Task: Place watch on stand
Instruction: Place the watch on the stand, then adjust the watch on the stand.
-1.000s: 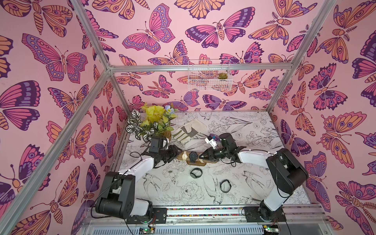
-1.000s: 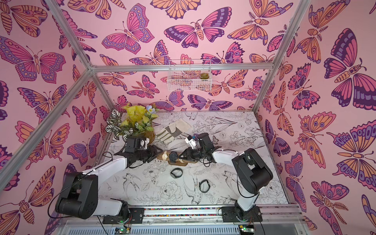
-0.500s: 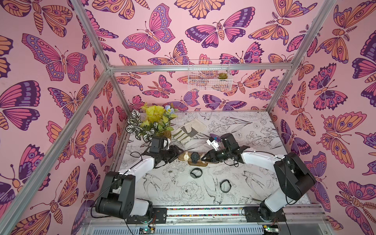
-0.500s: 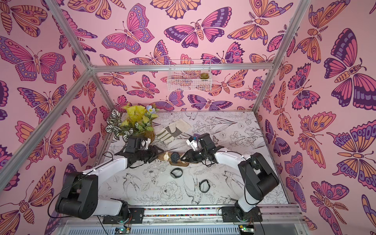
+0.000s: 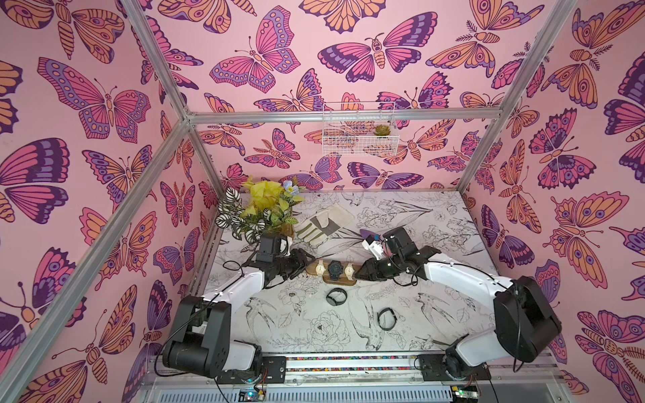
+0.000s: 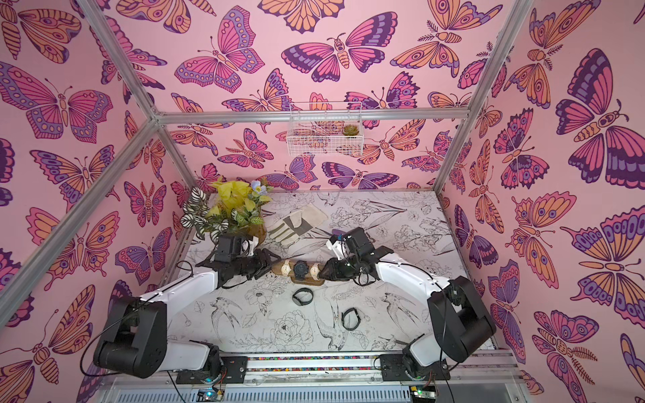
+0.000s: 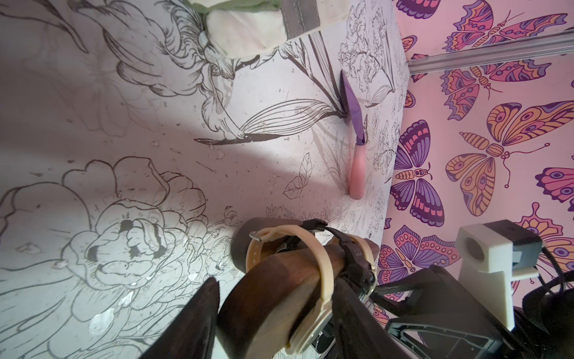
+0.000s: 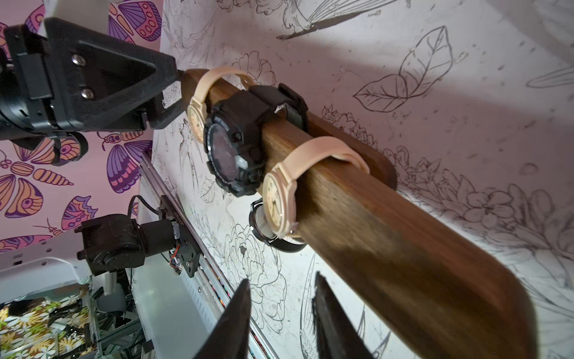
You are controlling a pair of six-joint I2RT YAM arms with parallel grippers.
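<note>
The worktop (image 5: 436, 314) carries all items; its surface is printed with line-drawn flowers and birds.

The stand (image 5: 343, 280), a wooden bar on a smaller base, sits mid-worktop between the two arms.

The left end effector (image 5: 306, 267) straddles the bar's left end. Its jaws are partly spread and set against the wood from both sides.

The right end effector (image 8: 282, 279) is just off the bar's opposite end. Its jaws are narrowly apart and hold nothing.

Three watches are strapped around the bar, side by side: a cream watch (image 5: 319, 268), a black watch (image 5: 334, 269) and a second cream watch (image 5: 349, 269).

The first loose watch (image 5: 336, 297) lies on the worktop just in front of the stand. The second loose watch (image 5: 386, 318) lies closer to the right arm's base.
</note>
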